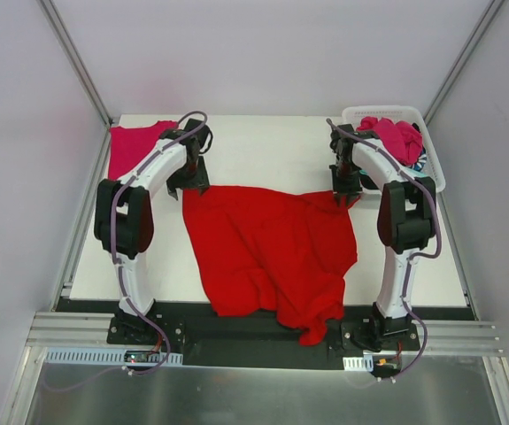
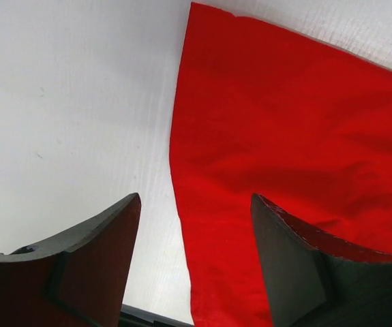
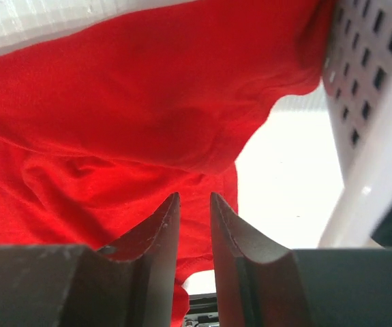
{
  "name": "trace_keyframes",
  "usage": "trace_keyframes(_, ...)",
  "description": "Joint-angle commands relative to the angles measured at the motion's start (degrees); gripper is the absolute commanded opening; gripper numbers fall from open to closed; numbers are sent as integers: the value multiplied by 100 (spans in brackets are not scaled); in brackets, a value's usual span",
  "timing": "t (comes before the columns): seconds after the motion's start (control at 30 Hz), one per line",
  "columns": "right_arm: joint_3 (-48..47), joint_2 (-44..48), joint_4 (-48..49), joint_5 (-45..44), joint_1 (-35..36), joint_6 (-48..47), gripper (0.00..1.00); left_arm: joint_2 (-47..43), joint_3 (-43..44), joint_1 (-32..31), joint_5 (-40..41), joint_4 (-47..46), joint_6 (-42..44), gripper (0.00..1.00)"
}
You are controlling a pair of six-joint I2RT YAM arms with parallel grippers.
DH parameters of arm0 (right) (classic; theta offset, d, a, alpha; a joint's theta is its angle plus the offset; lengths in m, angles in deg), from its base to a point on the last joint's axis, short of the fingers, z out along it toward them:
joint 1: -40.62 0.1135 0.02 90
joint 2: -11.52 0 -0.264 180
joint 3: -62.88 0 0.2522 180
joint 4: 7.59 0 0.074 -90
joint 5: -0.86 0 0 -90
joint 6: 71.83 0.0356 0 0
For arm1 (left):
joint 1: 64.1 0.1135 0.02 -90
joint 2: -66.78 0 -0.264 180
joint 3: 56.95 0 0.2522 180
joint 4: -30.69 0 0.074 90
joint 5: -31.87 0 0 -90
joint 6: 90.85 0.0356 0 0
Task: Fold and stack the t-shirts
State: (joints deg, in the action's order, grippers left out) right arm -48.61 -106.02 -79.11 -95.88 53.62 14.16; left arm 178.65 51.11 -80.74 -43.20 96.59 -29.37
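As left gripper (image 2: 196,199) gapes — t-shirt (image 2: 284,122) (red) lies below.

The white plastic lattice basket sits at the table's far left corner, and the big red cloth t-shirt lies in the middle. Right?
No: the top view shows the white plastic lattice basket at the far right corner of the white table. The big red cloth t-shirt does lie in the middle.

Robotics lab cell: bare white walls (image 1: 263,44), aluminium frame (image 1: 68,329), arms (image 1: 134,221) bolted to a table (image 1: 263,146).
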Motion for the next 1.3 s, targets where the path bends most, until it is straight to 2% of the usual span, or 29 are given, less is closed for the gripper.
trace_keyframes(0.0,-219,-182,-192,208,10,-100,27,176,27,56,-219,59,48,65)
trace_keyframes(0.47,-255,-402,-87,349,-262,-161,27,309,97,56,-220,59,4,66)
trace_keyframes(0.73,26,-217,-60,173,-315,-223,32,300,88,56,-167,60,21,66)
trace_keyframes(0.87,-271,-409,-77,165,-324,-249,32,256,123,56,-123,68,65,66)
trace_keyframes(1.03,-229,-446,1,85,-832,-92,31,186,62,65,-123,60,83,66)
trace_keyframes(1.1,-141,-297,142,410,-1122,-39,31,168,62,65,-149,60,74,66)
trace_keyframes(1.27,-422,-366,-25,621,-1168,-91,30,115,44,65,-175,68,74,66)
